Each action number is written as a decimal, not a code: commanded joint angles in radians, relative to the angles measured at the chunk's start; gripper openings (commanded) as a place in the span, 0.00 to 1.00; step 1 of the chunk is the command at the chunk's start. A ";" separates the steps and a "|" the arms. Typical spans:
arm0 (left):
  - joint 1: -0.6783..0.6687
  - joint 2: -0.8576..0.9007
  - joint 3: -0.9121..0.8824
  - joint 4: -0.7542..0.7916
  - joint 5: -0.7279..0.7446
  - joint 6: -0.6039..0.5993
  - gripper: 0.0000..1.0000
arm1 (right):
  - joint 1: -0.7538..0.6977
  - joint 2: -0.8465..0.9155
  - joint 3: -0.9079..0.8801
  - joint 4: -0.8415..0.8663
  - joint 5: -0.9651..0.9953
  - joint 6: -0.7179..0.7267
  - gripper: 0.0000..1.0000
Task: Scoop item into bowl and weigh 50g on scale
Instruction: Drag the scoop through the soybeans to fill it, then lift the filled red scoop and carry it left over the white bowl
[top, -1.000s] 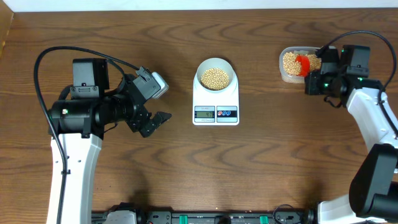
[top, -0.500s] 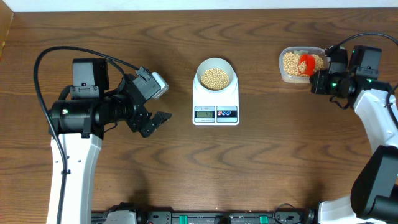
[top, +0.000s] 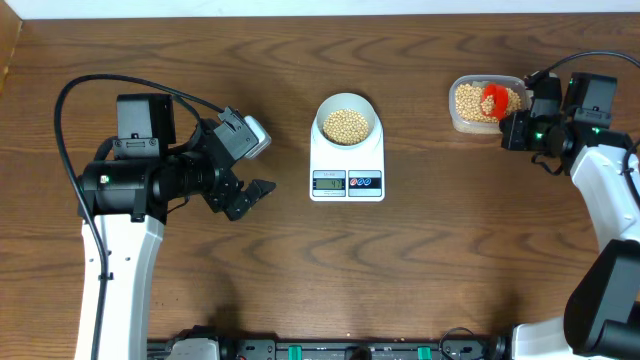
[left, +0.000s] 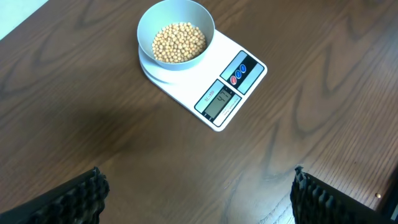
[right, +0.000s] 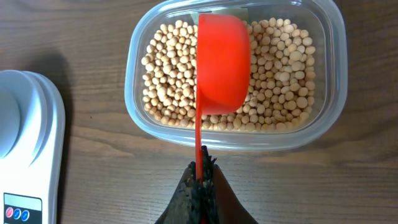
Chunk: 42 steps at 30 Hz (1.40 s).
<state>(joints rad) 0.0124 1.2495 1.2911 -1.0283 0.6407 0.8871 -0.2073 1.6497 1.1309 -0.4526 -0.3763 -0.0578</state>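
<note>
Overhead: the bowl (top: 322, 112) of beans (top: 347, 124) sits on the scale (top: 318, 160). Left wrist: the left tool (left: 198, 186) gapes, empty. Right wrist: the right tool (right: 200, 177) pinches the red scoop (right: 222, 62), over the tub (right: 333, 68), by its thin handle; it may twist, spilling beans.

text: none legible | display (left: 221, 99) on scale (left: 186, 90): 47
</note>
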 joint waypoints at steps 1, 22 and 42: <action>0.004 0.008 0.014 -0.003 -0.005 -0.005 0.96 | -0.011 -0.031 0.000 -0.008 -0.019 0.021 0.01; 0.004 0.007 0.014 -0.003 -0.005 -0.005 0.96 | -0.122 -0.031 0.000 0.015 -0.191 0.093 0.01; 0.004 0.007 0.014 -0.003 -0.005 -0.005 0.96 | -0.204 -0.031 0.000 0.046 -0.452 0.116 0.01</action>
<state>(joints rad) 0.0124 1.2495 1.2911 -1.0283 0.6407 0.8871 -0.4053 1.6482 1.1309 -0.4091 -0.7570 0.0414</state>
